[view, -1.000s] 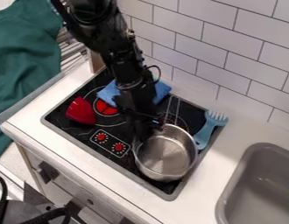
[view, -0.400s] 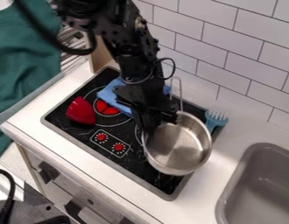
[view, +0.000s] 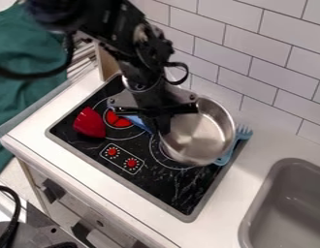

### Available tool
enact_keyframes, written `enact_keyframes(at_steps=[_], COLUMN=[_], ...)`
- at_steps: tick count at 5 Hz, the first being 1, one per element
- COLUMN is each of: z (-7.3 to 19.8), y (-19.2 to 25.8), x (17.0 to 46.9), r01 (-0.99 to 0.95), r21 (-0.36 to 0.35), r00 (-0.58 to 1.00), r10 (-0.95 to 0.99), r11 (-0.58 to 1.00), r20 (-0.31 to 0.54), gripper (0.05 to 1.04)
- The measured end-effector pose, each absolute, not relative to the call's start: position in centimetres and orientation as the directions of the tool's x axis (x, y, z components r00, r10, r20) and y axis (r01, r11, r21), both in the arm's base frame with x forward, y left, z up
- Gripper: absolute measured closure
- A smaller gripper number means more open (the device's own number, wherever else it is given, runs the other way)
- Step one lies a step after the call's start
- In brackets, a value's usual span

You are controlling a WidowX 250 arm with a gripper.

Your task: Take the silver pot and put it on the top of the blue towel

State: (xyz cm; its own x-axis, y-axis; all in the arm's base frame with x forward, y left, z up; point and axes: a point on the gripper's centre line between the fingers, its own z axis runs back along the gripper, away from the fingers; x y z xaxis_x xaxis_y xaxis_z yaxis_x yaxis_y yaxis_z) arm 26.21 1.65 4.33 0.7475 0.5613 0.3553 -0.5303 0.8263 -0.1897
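Stovetop (view: 166, 186): pot's over its 2 o'clock side. Silver pot (view: 208, 140) tilts, probably from one-sided hold. Gripper (view: 161, 130) is clamped on its rim at 9 o'clock, leaving base free to land. Blue towel (view: 138, 122): 9 o'clock of pot, uncovered by it.

silver pot (view: 202, 133): lifted, shifted toward counter's (view: 256, 147) wall edge | pincer (view: 163, 127): moved likewise | blue towel (view: 135, 120): more hidden from view
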Motion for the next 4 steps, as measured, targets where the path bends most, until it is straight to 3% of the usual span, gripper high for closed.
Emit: enact_keyframes(at_steps=[2, 4], z=[1.6, 0.1], y=[4.1, 8.9], x=[30.9, 32.0], r01=[-0.704, -0.850], r21=[-0.161, -0.150], r00=[0.645, 0.464], r10=[0.718, 0.852], r11=[0.692, 0.505], r20=[0.262, 0.243], gripper=[1.030, 1.030])
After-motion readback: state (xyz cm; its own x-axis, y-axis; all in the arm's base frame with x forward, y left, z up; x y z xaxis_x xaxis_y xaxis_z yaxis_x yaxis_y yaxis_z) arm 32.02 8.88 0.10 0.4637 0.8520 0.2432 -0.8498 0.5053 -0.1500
